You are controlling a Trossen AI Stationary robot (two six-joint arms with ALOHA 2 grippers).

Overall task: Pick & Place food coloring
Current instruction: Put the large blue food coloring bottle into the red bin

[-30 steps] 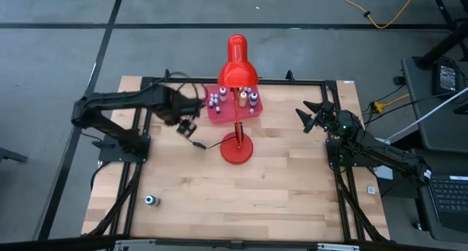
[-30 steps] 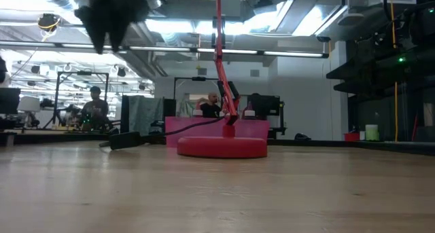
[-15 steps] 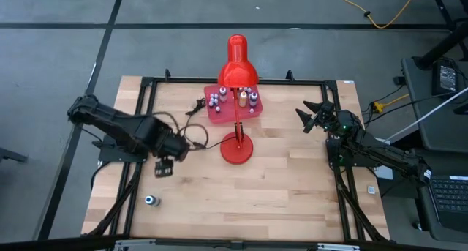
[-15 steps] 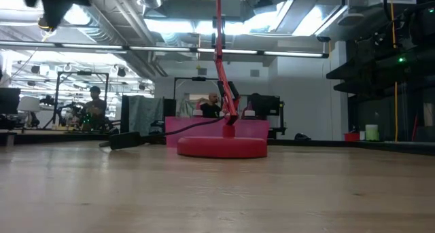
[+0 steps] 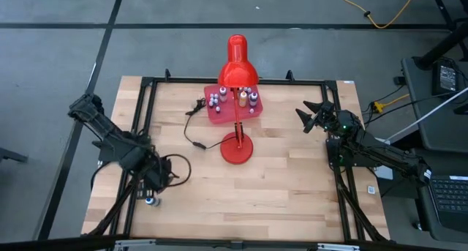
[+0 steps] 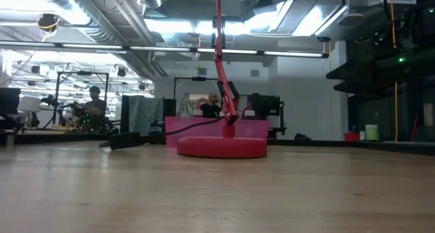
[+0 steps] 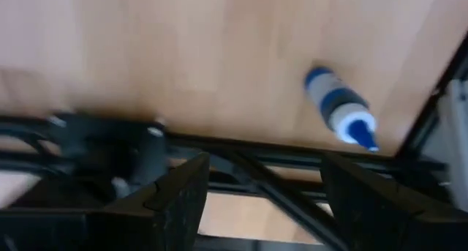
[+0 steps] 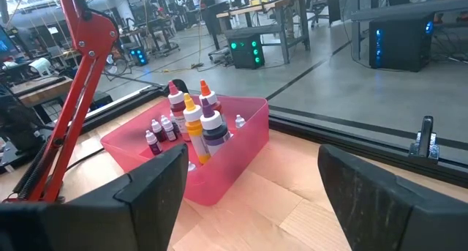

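**Operator:** Where is the work item?

**Technician:** One blue food coloring bottle [image 5: 151,200] stands upright near the front left corner of the table [image 5: 292,178], just beside the black frame rail [image 7: 292,159]. The other bottles [image 5: 232,98] stand in the pink tray [image 8: 241,145] at the far side, behind the red lamp [image 5: 237,145].

**Operator:** Gripper condition?

**Technician:** The left gripper [image 5: 155,185] hangs near the standing bottle with its fingers [image 7: 172,207] spread apart and nothing between them. The right gripper [image 5: 313,119] waits at the right edge, fingers [image 8: 150,192] wide and empty, facing the tray.

**Operator:** Procedure for this step?

**Technician:** In my judgement the step is the approach to the standing bottle.
1. Centre the gap over the bottle.
2. Turn the wrist so the fingers close across the bottle's width; a standing bottle may tip if pushed.
3. Keep clear of the frame rail while descending.
4. Lower until the pads straddle the body, then close gently.
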